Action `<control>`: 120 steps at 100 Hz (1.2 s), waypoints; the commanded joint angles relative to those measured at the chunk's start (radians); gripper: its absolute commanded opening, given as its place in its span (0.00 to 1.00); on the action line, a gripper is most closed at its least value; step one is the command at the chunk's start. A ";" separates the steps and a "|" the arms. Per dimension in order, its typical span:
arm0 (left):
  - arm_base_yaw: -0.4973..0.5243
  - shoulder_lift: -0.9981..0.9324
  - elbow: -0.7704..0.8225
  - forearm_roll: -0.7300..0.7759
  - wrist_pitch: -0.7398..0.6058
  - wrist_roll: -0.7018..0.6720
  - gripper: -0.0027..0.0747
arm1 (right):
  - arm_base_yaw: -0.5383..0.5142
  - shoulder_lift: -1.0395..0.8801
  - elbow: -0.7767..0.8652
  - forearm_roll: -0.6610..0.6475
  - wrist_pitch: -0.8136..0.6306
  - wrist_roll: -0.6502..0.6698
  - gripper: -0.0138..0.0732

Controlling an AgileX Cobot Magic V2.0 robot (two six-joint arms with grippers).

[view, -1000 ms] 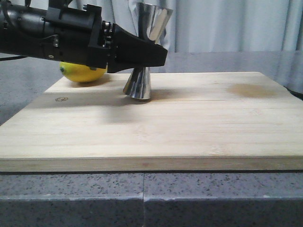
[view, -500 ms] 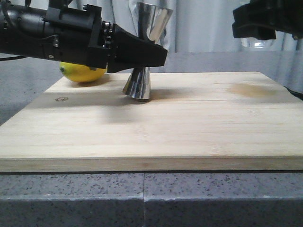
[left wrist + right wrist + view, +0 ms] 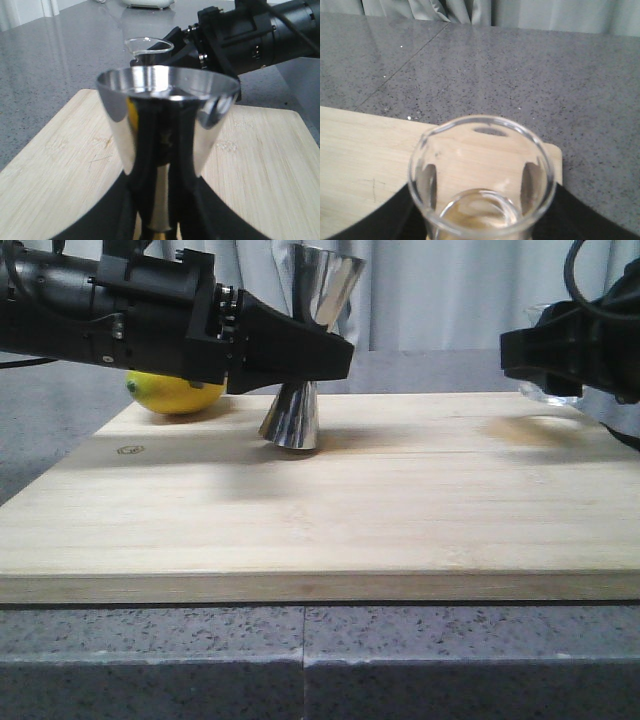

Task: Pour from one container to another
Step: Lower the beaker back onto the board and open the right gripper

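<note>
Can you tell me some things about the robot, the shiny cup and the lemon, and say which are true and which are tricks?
1. The left tool is shut on the jigger. True.
2. The jigger lies flat on the board. False: the left tool holds it tilted.
3. A lemon sits behind the left arm. True.
4. The beaker stands alone on the board. False: the right tool holds it in the air.
5. The beaker is over the jigger. False: it is far to the right.
</note>
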 commanded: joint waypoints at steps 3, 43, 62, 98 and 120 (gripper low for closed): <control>-0.009 -0.042 -0.028 -0.084 0.082 -0.004 0.03 | -0.006 0.008 -0.019 -0.010 -0.132 0.012 0.44; -0.009 -0.042 -0.028 -0.084 0.082 -0.004 0.03 | -0.006 0.088 -0.023 -0.097 -0.175 0.012 0.44; -0.009 -0.042 -0.028 -0.084 0.082 -0.004 0.03 | -0.006 0.087 -0.023 -0.101 -0.175 0.012 0.50; -0.009 -0.042 -0.028 -0.084 0.085 -0.004 0.03 | -0.006 0.054 -0.023 -0.103 -0.182 0.012 0.82; -0.009 -0.042 -0.028 -0.084 0.118 -0.004 0.03 | -0.006 -0.049 -0.023 -0.105 -0.184 0.012 0.82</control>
